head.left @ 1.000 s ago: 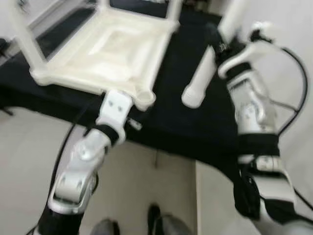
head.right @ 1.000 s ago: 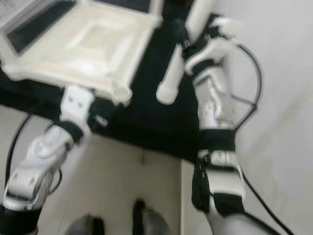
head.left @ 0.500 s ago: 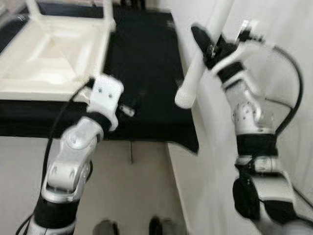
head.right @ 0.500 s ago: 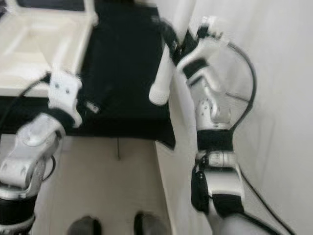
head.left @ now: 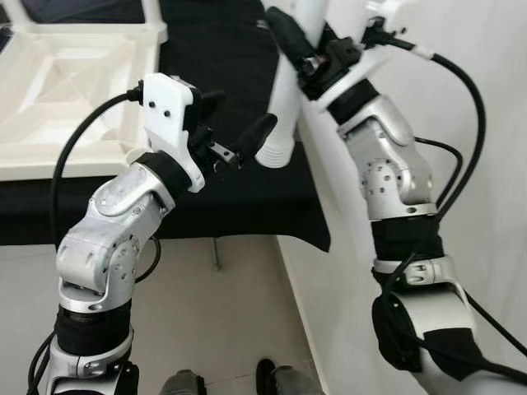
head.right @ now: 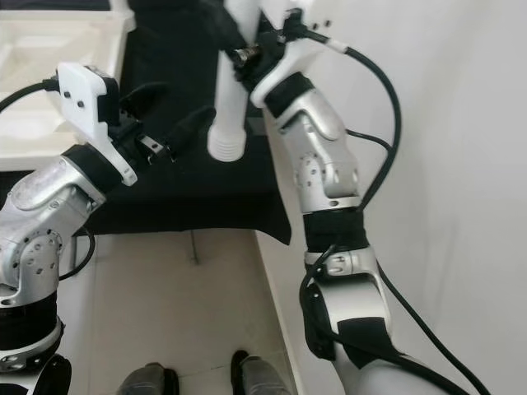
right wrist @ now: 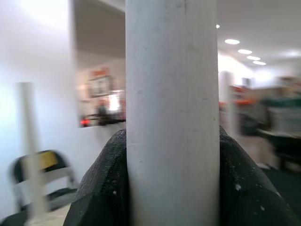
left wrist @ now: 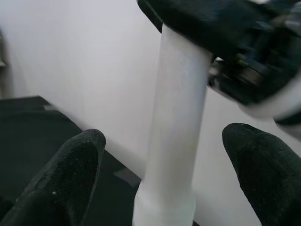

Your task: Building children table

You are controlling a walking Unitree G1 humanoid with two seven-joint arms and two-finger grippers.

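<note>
Left eye view shows the right gripper (head.left: 306, 51) raised above the right edge of the black cloth-covered table (head.left: 222, 49), its two black fingers clamped tight on a white cylindrical plastic table leg (head.left: 284, 107). The leg hangs nearly upright, slightly tilted, with its open lower end near the table's front right corner and its upper part running out past the top of the picture. The grip sits on the upper part of the leg, well above that open end.

The left gripper (head.left: 233, 140) reaches in from the left at about the height of the leg's lower end. Its black fingers (left wrist: 70, 174) are spread wide and hold nothing. In the left wrist view the leg stands between the two fingertips with clear space on either side, touching neither, and the right gripper's dark fingers wrap it higher up.

Right wrist view looks at the leg (right wrist: 171, 113) side-on, with a black finger pressed against each side of it.

A white square plastic tabletop (head.left: 74, 74) lies upside down at the far left of the table, its ribbed underside facing up and one leg socket at its near right corner. It is well apart from the held leg.

A white wall (head.left: 461, 49) rises just beside the table's right edge, behind the right arm.
</note>
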